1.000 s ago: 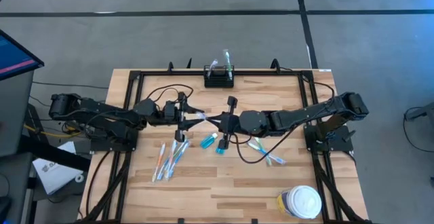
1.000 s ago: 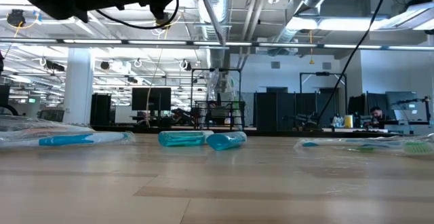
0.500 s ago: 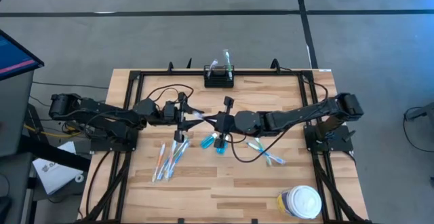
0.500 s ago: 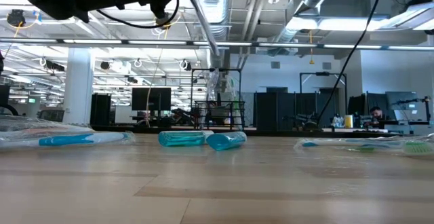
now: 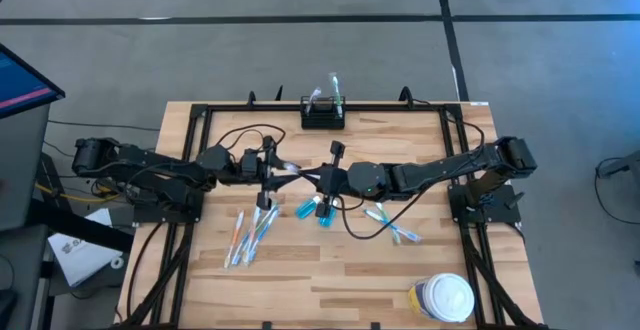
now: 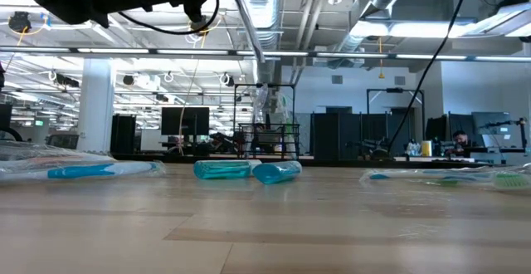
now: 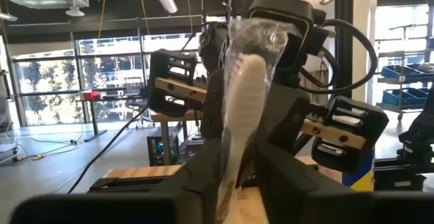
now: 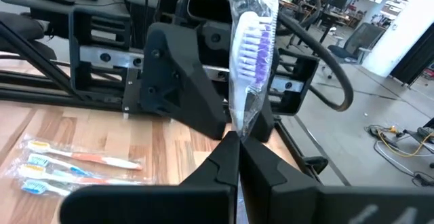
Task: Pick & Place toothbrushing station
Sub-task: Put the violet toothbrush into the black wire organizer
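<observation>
Handover in progress above table [image 5: 330, 270] centre. Judged step: wrapped toothbrush [image 8: 251, 54] passing between the two arms, not yet placed. Next move calls for one clear holder, the other letting go, then carriage toward 12 o'clock and a drop into the black holder [image 5: 323, 116].

Table: one, wooden, with black frame rails.
Arms: two, reaching in from 9 and 3 o'clock, meeting at centre.
Jar with white lid [image 5: 442, 297]: one, at 5 o'clock corner.
Black holder: one, at 12 o'clock edge, well apart from both grippers, with wrapped items already standing in it; count not readable.
Left gripper [image 5: 272, 173]: fingers [image 7: 285, 176] standing to either side of the toothbrush handle; firm clamp cannot be told.
Right gripper [image 5: 322, 179]: fingers [image 8: 261, 166] together, pinched on the toothbrush wrapper.
Blue tubes [image 5: 316, 210]: two, just toward 6 o'clock of the grippers.
Loose wrapped toothbrushes: cluster [image 5: 250, 235] at 7 o'clock, roughly four; cluster [image 5: 392, 225] at 4 o'clock, about two.
</observation>
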You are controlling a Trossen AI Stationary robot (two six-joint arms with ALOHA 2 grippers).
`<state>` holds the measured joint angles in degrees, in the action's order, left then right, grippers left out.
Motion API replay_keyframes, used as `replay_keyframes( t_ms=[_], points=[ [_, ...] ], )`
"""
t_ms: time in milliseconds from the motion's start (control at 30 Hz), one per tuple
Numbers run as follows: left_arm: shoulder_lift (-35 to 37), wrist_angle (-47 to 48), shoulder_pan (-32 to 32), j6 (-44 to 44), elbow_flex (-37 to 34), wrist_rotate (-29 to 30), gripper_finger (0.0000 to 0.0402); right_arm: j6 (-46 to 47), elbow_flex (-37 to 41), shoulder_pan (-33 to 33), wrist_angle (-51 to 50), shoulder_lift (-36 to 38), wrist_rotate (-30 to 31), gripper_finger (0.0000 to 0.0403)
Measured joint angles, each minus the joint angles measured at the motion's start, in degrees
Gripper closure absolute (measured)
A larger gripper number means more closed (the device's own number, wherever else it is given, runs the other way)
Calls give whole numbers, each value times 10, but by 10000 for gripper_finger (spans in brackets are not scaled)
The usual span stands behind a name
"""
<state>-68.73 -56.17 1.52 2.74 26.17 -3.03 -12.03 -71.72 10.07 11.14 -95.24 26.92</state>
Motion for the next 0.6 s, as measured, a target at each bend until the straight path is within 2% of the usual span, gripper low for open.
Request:
replay_keyframes(
  t_ms=[167, 600],
  points=[
    [0, -3, 0, -1, 0, 0, 388, 0, 0, 0, -4, 0, 0, 403],
    [-1, 8, 3, -4, 0, 3, 395, 4, -1, 0, -45, 1, -18, 395]
  ],
)
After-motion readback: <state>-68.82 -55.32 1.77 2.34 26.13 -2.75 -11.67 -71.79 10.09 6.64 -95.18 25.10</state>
